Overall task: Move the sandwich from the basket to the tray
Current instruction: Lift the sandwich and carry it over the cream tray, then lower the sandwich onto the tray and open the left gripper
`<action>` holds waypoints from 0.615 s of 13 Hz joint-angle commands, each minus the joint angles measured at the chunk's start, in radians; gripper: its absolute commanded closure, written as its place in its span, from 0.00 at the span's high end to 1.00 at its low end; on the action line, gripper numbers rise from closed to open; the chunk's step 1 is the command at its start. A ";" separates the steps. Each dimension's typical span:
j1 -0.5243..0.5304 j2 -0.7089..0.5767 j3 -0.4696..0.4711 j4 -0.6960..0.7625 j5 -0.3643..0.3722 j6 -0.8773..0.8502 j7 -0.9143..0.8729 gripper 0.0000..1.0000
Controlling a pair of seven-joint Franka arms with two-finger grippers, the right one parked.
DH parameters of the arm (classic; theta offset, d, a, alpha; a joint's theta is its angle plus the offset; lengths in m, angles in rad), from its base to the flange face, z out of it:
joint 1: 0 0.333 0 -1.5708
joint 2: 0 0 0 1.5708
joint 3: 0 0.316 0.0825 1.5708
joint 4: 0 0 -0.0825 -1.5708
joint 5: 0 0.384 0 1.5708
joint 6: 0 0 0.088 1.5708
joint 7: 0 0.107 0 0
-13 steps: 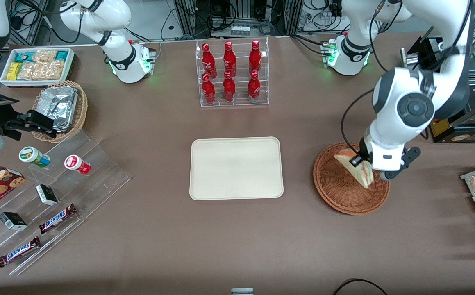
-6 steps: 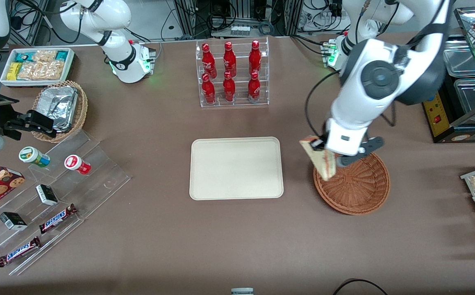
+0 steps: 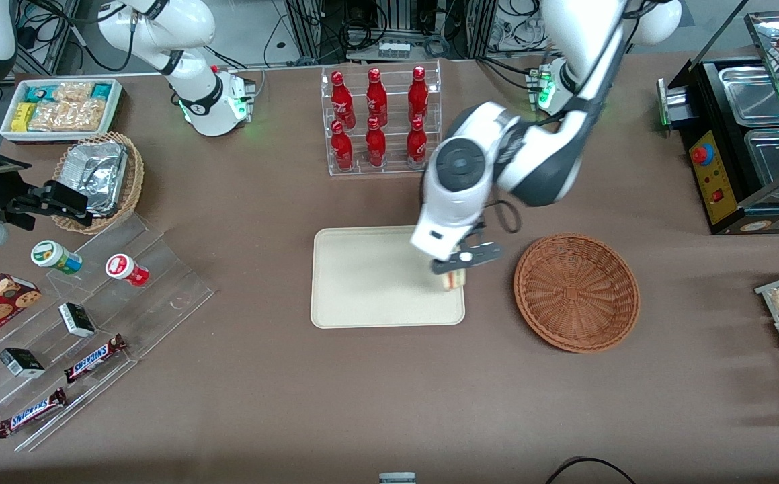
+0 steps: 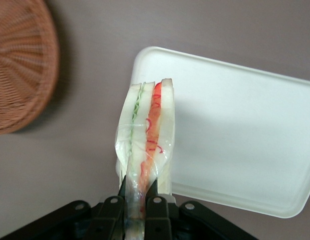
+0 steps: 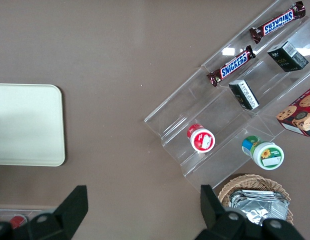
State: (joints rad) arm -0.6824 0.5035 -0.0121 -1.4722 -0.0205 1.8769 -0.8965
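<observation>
Front view: gripper (image 3: 455, 263) above the tray (image 3: 369, 282), at the tray edge nearest the basket (image 3: 576, 292); sandwich (image 3: 454, 279) hanging below it, over that same tray edge. Basket on the table beside the tray, toward the working arm's end. Rack of red bottles (image 3: 380, 119) farther from the camera than the tray.

Left wrist view: fingers (image 4: 156, 202) closed tight on one end of the wrapped sandwich (image 4: 147, 136), pinching it edge-on between the two pads, red and green filling visible. Sandwich held over the tray (image 4: 235, 130) rim, clear of the basket (image 4: 22, 65).

Right wrist view: tray (image 5: 24, 125) corner beside a clear stepped stand (image 5: 230, 95) with Snickers bars (image 5: 231, 66).
</observation>
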 commanded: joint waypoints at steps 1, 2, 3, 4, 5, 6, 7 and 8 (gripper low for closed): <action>-0.040 0.067 0.014 0.056 0.017 0.033 0.019 0.00; -0.057 0.085 0.014 0.059 0.030 0.054 0.018 0.00; -0.072 0.107 0.014 0.058 0.048 0.071 0.016 0.00; -0.075 0.125 0.014 0.059 0.053 0.094 0.016 0.00; -0.075 0.138 0.014 0.058 0.053 0.131 0.018 0.00; -0.080 0.150 0.014 0.056 0.054 0.158 0.019 0.00; -0.098 0.164 0.014 0.056 0.066 0.177 0.018 0.00; -0.103 0.179 0.014 0.056 0.076 0.185 0.018 0.00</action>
State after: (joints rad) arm -0.7568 0.6463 -0.0117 -1.4507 0.0302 2.0514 -0.8874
